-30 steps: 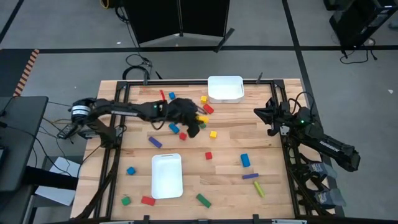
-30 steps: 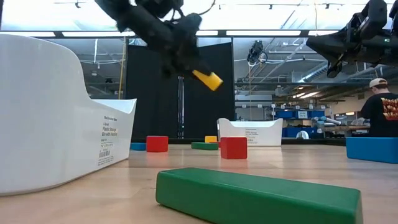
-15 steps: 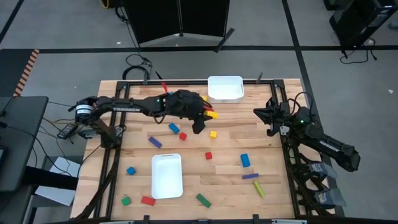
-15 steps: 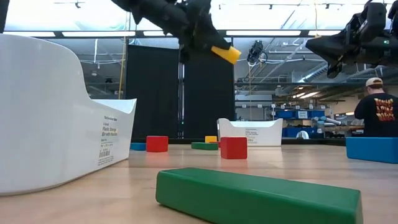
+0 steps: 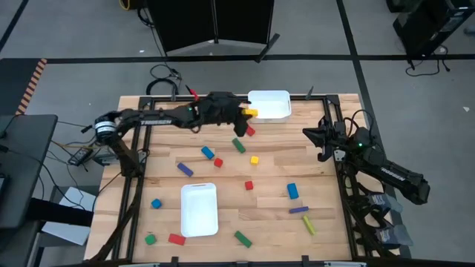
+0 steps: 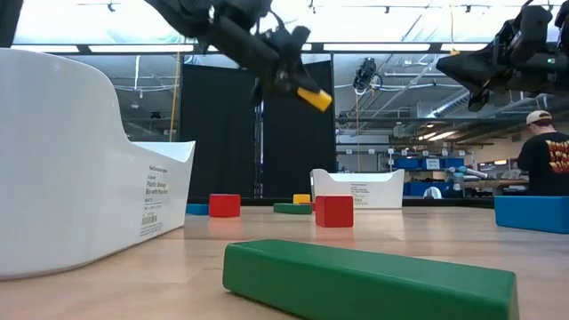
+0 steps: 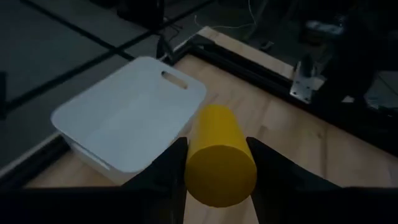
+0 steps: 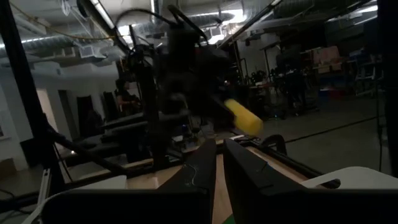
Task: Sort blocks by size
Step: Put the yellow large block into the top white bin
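My left gripper (image 5: 243, 114) is shut on a yellow block (image 5: 252, 113), high above the table, at the near left corner of the far white tray (image 5: 269, 105). The block also shows in the low view (image 6: 314, 97) and the left wrist view (image 7: 217, 155). Other blocks lie flat on the table: green (image 5: 239, 145), red (image 5: 250, 130), yellow (image 5: 254, 159), blue (image 5: 207, 152). My right gripper (image 5: 308, 134) is shut and empty, held in the air at the table's right edge. My left gripper pinches the yellow block's two opposite sides (image 7: 189, 163) between its two fingers (image 7: 169, 167). The fingers come from the table's left, slanting down. The block sticks out past the fingertips along the fingers, lifted clear, its free end (image 6: 319, 100) tilted downward.
A second white tray (image 5: 199, 209) stands near the front left. More blocks are scattered at the front and right: blue (image 5: 292, 190), purple (image 5: 298, 210), green (image 5: 243, 238), red (image 5: 176, 239). A person (image 6: 544, 151) stands in the room beyond the table.
My left gripper has carried the yellow block toward the table's far edge and a little right, up to the far tray's corner, staying shut on it. The green and red blocks that it stood over now show on the table.
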Controlling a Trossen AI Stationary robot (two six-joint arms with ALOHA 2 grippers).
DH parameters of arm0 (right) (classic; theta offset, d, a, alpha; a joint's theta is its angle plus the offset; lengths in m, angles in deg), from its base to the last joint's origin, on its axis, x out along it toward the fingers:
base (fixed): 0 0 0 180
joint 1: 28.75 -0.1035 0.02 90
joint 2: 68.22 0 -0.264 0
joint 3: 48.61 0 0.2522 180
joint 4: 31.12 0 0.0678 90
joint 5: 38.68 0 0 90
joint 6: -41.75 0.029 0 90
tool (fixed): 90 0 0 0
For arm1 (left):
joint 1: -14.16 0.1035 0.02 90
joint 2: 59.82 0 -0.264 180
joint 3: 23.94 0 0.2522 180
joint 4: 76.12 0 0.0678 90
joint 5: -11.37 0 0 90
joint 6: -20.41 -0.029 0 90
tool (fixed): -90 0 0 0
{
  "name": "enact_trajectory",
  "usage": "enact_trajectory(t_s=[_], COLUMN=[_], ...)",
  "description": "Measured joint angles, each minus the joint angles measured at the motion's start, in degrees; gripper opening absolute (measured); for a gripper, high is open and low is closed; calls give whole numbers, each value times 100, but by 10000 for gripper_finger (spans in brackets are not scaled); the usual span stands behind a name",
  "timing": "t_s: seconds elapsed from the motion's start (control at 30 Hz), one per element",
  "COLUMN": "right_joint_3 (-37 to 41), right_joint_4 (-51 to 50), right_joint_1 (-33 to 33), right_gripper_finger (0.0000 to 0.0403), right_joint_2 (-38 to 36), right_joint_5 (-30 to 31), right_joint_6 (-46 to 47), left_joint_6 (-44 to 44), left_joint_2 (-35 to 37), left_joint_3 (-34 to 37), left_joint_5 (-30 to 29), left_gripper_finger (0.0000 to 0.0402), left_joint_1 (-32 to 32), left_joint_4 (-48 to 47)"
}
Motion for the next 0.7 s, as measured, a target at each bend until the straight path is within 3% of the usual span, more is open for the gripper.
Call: enact_trajectory(t_s=[0.23, 0.53, 0.7], right_joint_3=[0, 0, 0], right_joint_4=[62, 59, 59], right_joint_1=[0, 0, 0], right_gripper_finger=[42, 42, 42], right_joint_2=[32, 33, 33], right_joint_5=[53, 53, 53], right_joint_6=[14, -32, -39], left_joint_6=[259, 259, 239], left_joint_2=[-1047, -2191, -2405], left_joint_3=[-842, -2187, -2450], left_joint_5=[443, 640, 670], left_gripper_finger=[135, 137, 207], left_joint_1=[631, 744, 720], left_joint_4=[-110, -681, -760])
